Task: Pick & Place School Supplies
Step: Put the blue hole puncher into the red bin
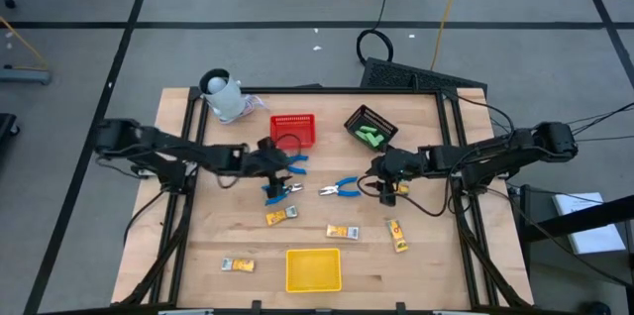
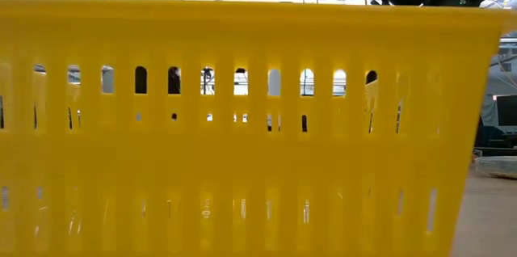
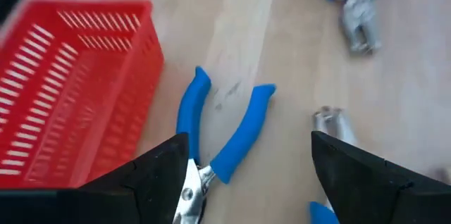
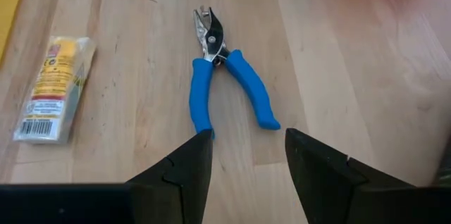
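Note:
Three blue-handled pliers lie flat on the wooden table. My left gripper (image 1: 275, 163) is open low over the one next to the red basket; that pliers (image 3: 224, 131) lies between the fingers, its metal head close to one finger (image 3: 158, 175). A second pliers (image 1: 278, 192) lies just nearer. My right gripper (image 1: 380, 182) is open, with the third pliers (image 4: 220, 69) just ahead of its fingertips, handles toward it. Green blocks (image 1: 370, 137) sit in the black basket. Several yellow-orange packets (image 1: 281, 216) lie on the near half of the table.
The red basket (image 1: 292, 130) and the black basket (image 1: 365, 117) stand at the far middle. The yellow tray (image 1: 313, 268) is at the near edge, and its slotted wall (image 2: 242, 128) fills the low view. A white object (image 1: 226, 97) sits at the far left corner.

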